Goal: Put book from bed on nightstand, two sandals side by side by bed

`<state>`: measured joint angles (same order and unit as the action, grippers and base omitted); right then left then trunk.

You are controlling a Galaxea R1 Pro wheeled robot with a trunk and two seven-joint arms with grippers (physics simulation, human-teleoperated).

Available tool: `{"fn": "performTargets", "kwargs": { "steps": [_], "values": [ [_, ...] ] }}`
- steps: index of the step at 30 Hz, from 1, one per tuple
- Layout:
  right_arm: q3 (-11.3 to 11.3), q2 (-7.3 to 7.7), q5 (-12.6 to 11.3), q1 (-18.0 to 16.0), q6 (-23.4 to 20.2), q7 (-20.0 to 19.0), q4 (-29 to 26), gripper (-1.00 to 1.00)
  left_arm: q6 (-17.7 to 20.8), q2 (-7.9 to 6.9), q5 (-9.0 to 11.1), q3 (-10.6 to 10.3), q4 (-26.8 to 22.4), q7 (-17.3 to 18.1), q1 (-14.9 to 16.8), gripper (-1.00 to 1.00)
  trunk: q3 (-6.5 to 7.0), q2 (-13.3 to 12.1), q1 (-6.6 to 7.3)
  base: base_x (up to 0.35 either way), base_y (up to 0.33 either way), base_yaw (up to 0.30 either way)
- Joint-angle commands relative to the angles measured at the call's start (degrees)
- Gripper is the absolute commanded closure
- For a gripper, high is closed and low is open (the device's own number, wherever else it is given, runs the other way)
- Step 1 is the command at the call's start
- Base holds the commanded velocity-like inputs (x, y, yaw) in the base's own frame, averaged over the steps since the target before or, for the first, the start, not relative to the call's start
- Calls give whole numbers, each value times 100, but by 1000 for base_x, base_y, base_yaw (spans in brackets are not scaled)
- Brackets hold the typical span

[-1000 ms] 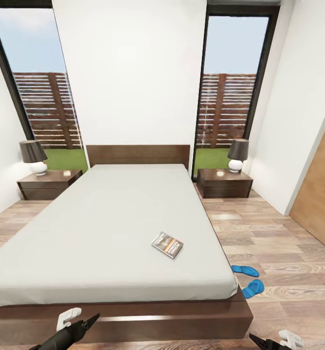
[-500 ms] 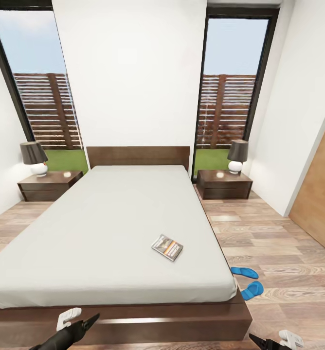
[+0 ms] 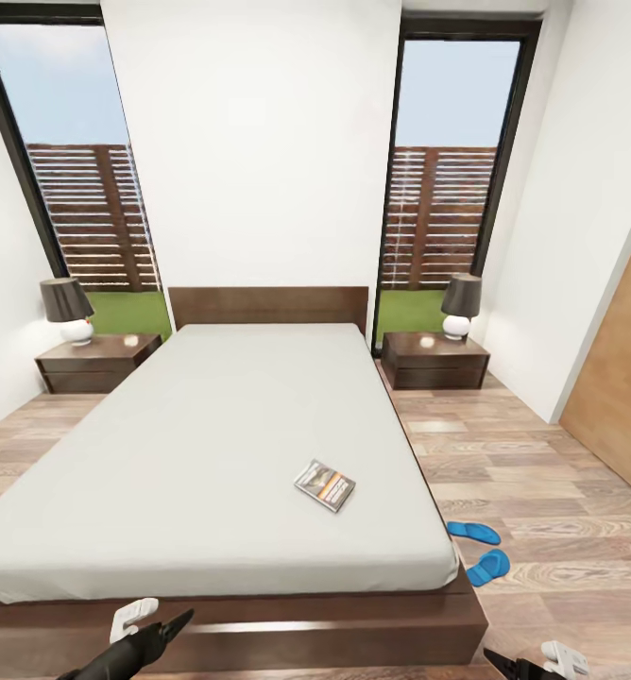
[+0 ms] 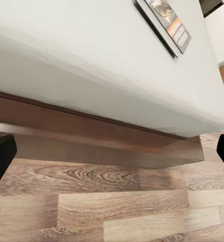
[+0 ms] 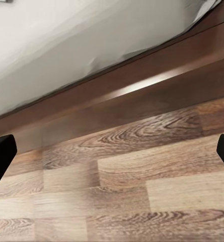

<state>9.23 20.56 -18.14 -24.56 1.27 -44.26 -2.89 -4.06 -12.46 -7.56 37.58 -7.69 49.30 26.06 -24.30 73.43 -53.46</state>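
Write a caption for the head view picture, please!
A book lies on the bed; two blue sandals wait on the floor beside it.

No legible text: the thin dark paperback book [image 4: 168,23] with an orange band carries white lettering too blurred to read.

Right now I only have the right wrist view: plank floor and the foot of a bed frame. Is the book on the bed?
Observer: Yes. The book lies flat on the bed, toward its right foot corner.
Operator: And the sandals?
Observer: The near sandal and the far sandal lie on the floor beside that same corner, angled apart rather than parallel.
Operator: Any room on a nightstand?
Observer: The right nightstand carries a lamp toward its back, with bare top in front of it.
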Motion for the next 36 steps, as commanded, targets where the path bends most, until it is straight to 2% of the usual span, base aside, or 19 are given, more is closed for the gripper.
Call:
{"fn": "performTargets", "kwargs": {
  "steps": [1, 36],
  "values": [
    [44, 1, 36, -5, 13, -21, 8, -100, -42, 1, -61, 39, 4, 13, 5, -100, 12, -38, 23, 0, 0, 0],
    [44, 1, 38, -5, 13, -21, 8, -100, -42, -2, -61, 39, 4, 9, 5, -100, 641, -1442, 791, 0, 0, 0]
  ]
}}
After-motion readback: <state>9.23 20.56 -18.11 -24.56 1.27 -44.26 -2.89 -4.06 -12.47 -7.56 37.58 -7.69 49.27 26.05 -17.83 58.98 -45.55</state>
